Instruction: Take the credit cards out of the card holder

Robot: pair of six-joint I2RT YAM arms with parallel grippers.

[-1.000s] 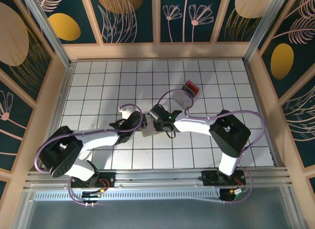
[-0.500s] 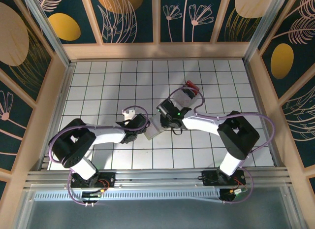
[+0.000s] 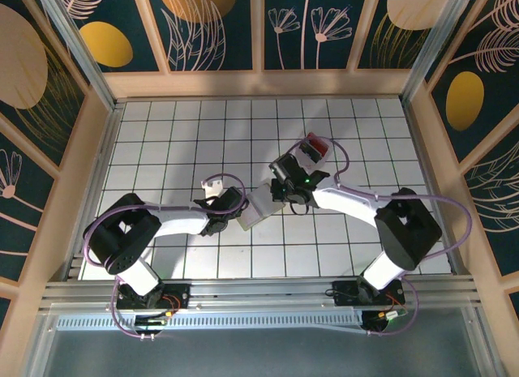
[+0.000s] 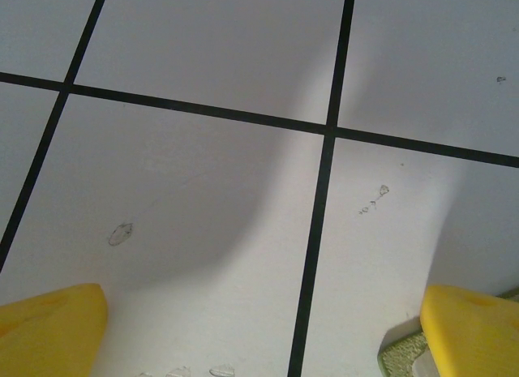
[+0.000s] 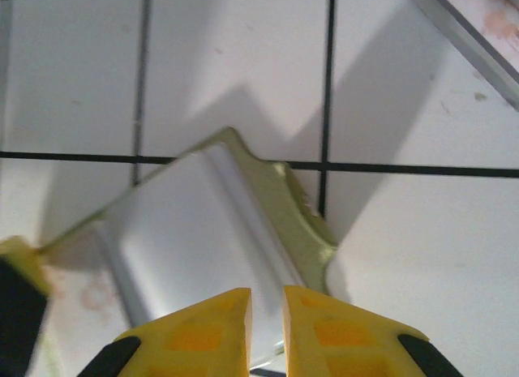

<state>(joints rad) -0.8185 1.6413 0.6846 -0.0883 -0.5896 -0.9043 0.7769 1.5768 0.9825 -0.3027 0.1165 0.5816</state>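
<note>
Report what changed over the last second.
The right gripper shifted away and rightward over the card holder, its jaws narrowing almost shut, and that arm's elbow swung right. The left gripper stayed wide open beside the card holder, which barely moved.

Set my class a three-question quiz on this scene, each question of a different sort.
1. True or false: the card holder lies open on the table.
2. Fill in: the fingers of the right gripper are coloured ____.
3. Whose fingers stand wide apart? A) left gripper B) right gripper C) both
Key: 1 true; 2 yellow; 3 A.
</note>
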